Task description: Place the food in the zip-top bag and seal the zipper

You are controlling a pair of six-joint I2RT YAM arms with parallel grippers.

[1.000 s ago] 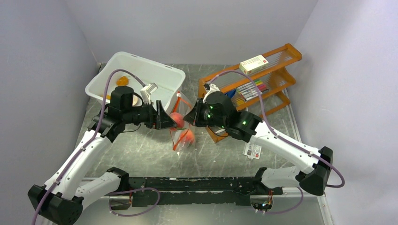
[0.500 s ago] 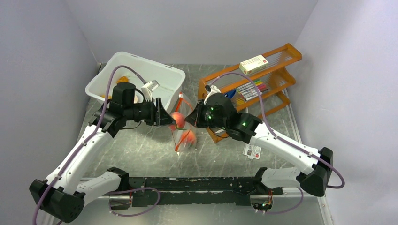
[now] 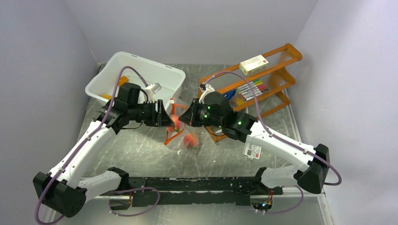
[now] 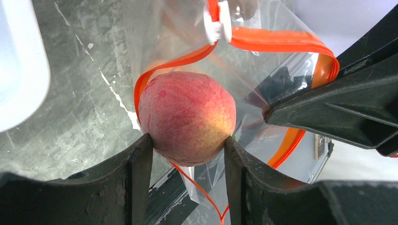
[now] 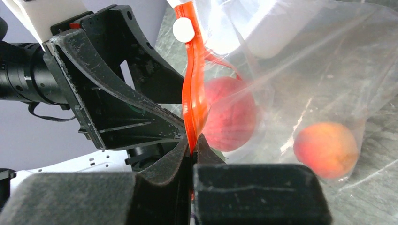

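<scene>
My left gripper (image 3: 170, 121) is shut on a pink-red peach (image 4: 187, 117) and holds it in the open mouth of the clear zip-top bag (image 3: 180, 140). The orange-red zipper (image 4: 277, 40) loops round the peach, and its white slider (image 4: 217, 23) sits above. My right gripper (image 3: 182, 117) is shut on the zipper (image 5: 193, 93) and holds the bag's mouth up off the table. In the right wrist view the peach (image 5: 230, 117) shows through the plastic. A second, orange-pink fruit (image 5: 326, 149) lies at the bottom of the bag (image 3: 190, 140).
A white tub (image 3: 141, 70) stands at the back left with an orange fruit (image 3: 123, 80) in it. An orange rack (image 3: 277, 79) at the back right holds markers (image 3: 248, 89) and a white box (image 3: 253, 63). A small card (image 3: 252, 151) lies on the table.
My right gripper has carried the bag's mouth a little to the left, closer to my left gripper. The bag hangs lower and further left. My left gripper has closed on the peach; my right grip is unchanged.
</scene>
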